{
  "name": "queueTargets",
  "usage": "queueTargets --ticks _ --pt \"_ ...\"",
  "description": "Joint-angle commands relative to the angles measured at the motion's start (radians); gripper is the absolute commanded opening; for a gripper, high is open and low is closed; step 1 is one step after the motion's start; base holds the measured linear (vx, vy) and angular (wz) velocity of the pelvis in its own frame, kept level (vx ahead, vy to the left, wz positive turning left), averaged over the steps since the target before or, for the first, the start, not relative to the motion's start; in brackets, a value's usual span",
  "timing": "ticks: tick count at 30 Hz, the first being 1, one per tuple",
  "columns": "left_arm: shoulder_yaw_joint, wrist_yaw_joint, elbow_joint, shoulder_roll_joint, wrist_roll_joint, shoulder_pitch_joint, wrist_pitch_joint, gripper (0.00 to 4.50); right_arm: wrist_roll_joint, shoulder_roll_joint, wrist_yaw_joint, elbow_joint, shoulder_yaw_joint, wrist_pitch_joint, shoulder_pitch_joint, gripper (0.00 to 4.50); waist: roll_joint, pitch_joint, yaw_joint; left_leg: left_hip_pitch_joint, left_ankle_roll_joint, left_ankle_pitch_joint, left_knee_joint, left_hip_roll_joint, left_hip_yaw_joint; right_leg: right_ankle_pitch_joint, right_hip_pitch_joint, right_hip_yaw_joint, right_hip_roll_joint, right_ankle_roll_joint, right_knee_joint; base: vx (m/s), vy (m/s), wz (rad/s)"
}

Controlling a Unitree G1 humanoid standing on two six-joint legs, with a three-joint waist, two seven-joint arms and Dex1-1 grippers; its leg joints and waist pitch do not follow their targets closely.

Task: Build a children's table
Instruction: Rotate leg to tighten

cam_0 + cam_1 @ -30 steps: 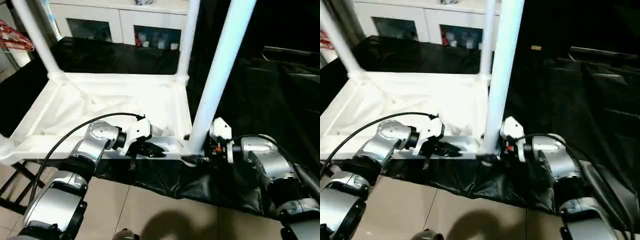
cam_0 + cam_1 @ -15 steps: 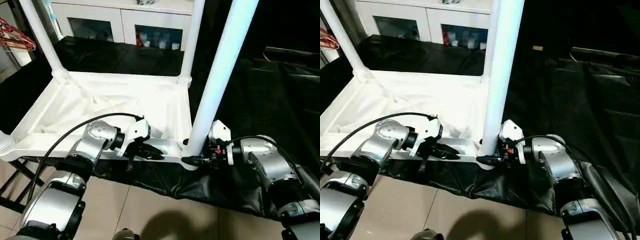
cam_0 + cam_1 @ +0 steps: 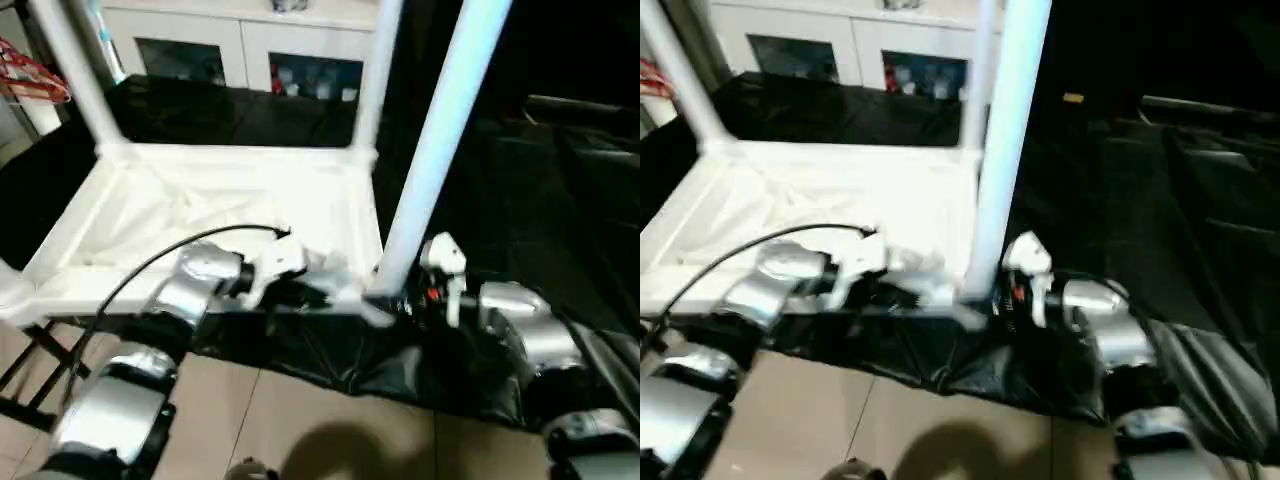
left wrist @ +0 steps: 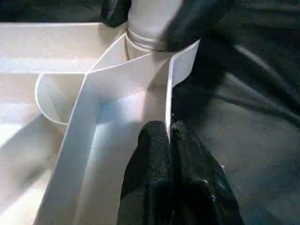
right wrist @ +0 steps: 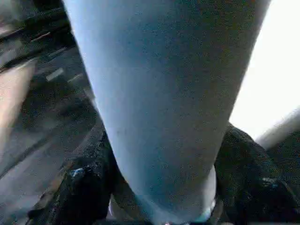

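Now upturned on black sheeting, the white plastic square tabletop point(image 3: 215, 215) sits about as high as a half-second ago. The left gripper point(image 4: 168, 136) pinches its rim; the right gripper point(image 5: 159, 197) clasps the long tapering white leg point(image 3: 430, 150), apparently pressing it home.

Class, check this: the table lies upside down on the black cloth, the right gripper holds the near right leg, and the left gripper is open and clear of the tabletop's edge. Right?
Not quite. The left gripper is shut on the tabletop's thin edge wall, as the left wrist view shows. The rest holds: the table lies upside down on the black cloth, and the right gripper holds the near right leg.
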Motion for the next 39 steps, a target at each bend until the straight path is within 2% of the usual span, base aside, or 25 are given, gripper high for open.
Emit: queueTargets --ticks 1,4,6,7,8,9,12,15,16,20,22,26,27,29,30,33,35,39 --pt "0.018 0.180 0.003 -0.084 0.004 -0.044 0.028 0.00 0.023 0.103 -0.120 0.059 0.022 0.017 -0.009 2.59 -0.008 -0.064 -0.007 0.019 0.018 -0.210 -0.074 0.052 -0.030 -0.313 0.043 0.052 -0.104 -0.179 -0.089 0.000 0.000 0.00" --pt "0.015 0.220 0.008 -0.104 0.014 -0.047 0.038 0.00 0.026 0.132 -0.175 0.078 0.008 0.014 -0.013 2.58 -0.009 -0.067 -0.009 0.018 0.022 -0.199 -0.071 0.049 -0.029 -0.282 0.043 0.053 -0.102 -0.178 -0.088 0.000 0.000 0.00" --pt "0.007 0.294 0.022 -0.139 0.030 -0.054 0.048 0.00 0.008 0.180 -0.279 0.113 -0.006 0.012 -0.026 2.58 -0.006 -0.067 -0.013 0.016 0.029 -0.182 -0.072 0.050 -0.029 -0.237 0.042 0.054 -0.100 -0.182 -0.084 0.000 0.000 0.00" --pt "0.007 0.345 0.029 -0.167 0.035 -0.059 0.058 0.00 -0.015 0.212 -0.387 0.155 -0.011 0.008 -0.046 2.58 0.000 -0.068 -0.018 0.017 0.021 -0.189 -0.073 0.050 -0.028 -0.231 0.040 0.053 -0.099 -0.187 -0.083 0.000 0.000 0.00" --pt "0.007 0.345 0.029 -0.167 0.035 -0.059 0.058 0.00 -0.015 0.212 -0.387 0.155 -0.011 0.008 -0.046 2.58 -0.002 -0.066 -0.022 0.017 0.017 -0.198 -0.074 0.049 -0.030 -0.240 0.040 0.053 -0.099 -0.189 -0.085 0.000 0.000 0.00" --pt "0.005 0.412 0.036 -0.206 0.044 -0.066 0.067 0.00 -0.046 0.256 -0.519 0.213 -0.019 -0.008 -0.080 2.58 0.002 -0.066 -0.022 0.021 0.013 -0.213 -0.074 0.048 -0.029 -0.254 0.039 0.053 -0.099 -0.188 -0.087 0.000 0.000 0.00" --pt "-0.002 0.439 0.035 -0.228 0.055 -0.067 0.063 0.00 -0.060 0.287 -0.559 0.236 -0.025 -0.040 -0.103 2.58 0.004 -0.065 -0.031 0.024 0.003 -0.254 -0.077 0.048 -0.031 -0.293 0.038 0.055 -0.101 -0.177 -0.094 0.000 0.000 0.00" --pt "-0.011 0.432 0.030 -0.237 0.061 -0.063 0.053 0.00 -0.069 0.301 -0.564 0.237 -0.026 -0.069 -0.114 2.58 0.002 -0.066 -0.029 0.018 0.019 -0.235 -0.077 0.046 -0.031 -0.259 0.044 0.054 -0.099 -0.173 -0.092 0.000 0.000 0.00" --pt "-0.013 0.427 0.029 -0.239 0.061 -0.061 0.049 0.00 -0.074 0.303 -0.568 0.239 -0.024 -0.080 -0.118 3.13 0.003 -0.066 -0.029 0.017 0.021 -0.232 -0.077 0.047 -0.031 -0.250 0.044 0.055 -0.100 -0.175 -0.091 0.000 0.000 0.00" --pt "-0.030 0.356 0.009 -0.209 0.061 -0.039 0.034 0.00 -0.038 0.272 -0.473 0.191 -0.038 -0.088 -0.100 3.45 0.003 -0.065 -0.031 0.019 0.027 -0.252 -0.078 0.047 -0.030 -0.259 0.043 0.054 -0.100 -0.178 -0.093 0.000 0.000 0.00" --pt "-0.030 0.356 0.009 -0.209 0.061 -0.039 0.034 0.00 -0.038 0.272 -0.473 0.191 -0.038 -0.088 -0.100 3.66 0.002 -0.066 -0.031 0.016 0.035 -0.238 -0.078 0.048 -0.031 -0.248 0.046 0.055 -0.101 -0.177 -0.091 0.000 0.000 0.00" --pt "-0.036 0.283 0.004 -0.159 0.058 -0.027 0.026 0.00 -0.057 0.195 -0.384 0.188 -0.011 -0.118 -0.099 4.10 -0.002 -0.069 -0.032 0.011 0.053 -0.193 -0.074 0.048 -0.029 -0.178 0.049 0.053 -0.099 -0.198 -0.082 0.000 0.000 0.00" --pt "-0.040 0.216 -0.005 -0.123 0.051 -0.018 0.013 0.00 -0.072 0.157 -0.334 0.203 -0.002 -0.137 -0.103 4.10 -0.005 -0.070 -0.030 0.011 0.059 -0.179 -0.071 0.046 -0.028 -0.163 0.051 0.053 -0.099 -0.203 -0.080 0.000 0.000 0.00" --pt "-0.041 0.199 -0.007 -0.115 0.049 -0.016 0.010 0.00 -0.076 0.149 -0.322 0.206 0.000 -0.141 -0.104 4.10 -0.001 -0.069 -0.030 0.004 0.068 -0.164 -0.070 0.048 -0.027 -0.142 0.053 0.052 -0.099 -0.210 -0.075 0.000 0.000 0.00" --pt "-0.043 0.167 -0.014 -0.098 0.046 -0.011 0.005 0.00 -0.079 0.133 -0.288 0.208 0.007 -0.150 -0.103 4.10 0.000 -0.071 -0.028 0.010 0.068 -0.168 -0.069 0.050 -0.026 -0.139 0.049 0.052 -0.099 -0.216 -0.076 0.000 0.000 0.00" --pt "-0.040 0.050 -0.037 -0.050 0.013 0.004 -0.020 0.00 -0.063 0.076 -0.118 0.171 0.039 -0.162 -0.086 4.10 0.000 -0.070 -0.023 0.010 0.074 -0.173 -0.068 0.051 -0.024 -0.136 0.050 0.051 -0.096 -0.227 -0.074 0.000 0.000 0.00" --pt "-0.034 0.014 -0.046 -0.040 -0.003 0.009 -0.024 0.00 -0.055 0.062 -0.072 0.157 0.044 -0.159 -0.080 4.10 0.000 -0.069 -0.022 0.008 0.079 -0.179 -0.068 0.054 -0.024 -0.124 0.050 0.051 -0.096 -0.231 -0.070 0.000 0.000 0.00" --pt "-0.022 -0.069 -0.066 -0.016 -0.038 0.015 -0.022 0.00 -0.019 0.026 0.072 0.096 0.059 -0.120 -0.054 4.10 -0.002 -0.068 -0.021 0.009 0.081 -0.190 -0.069 0.056 -0.024 -0.154 0.049 0.051 -0.098 -0.232 -0.073 0.000 0.000 0.00"
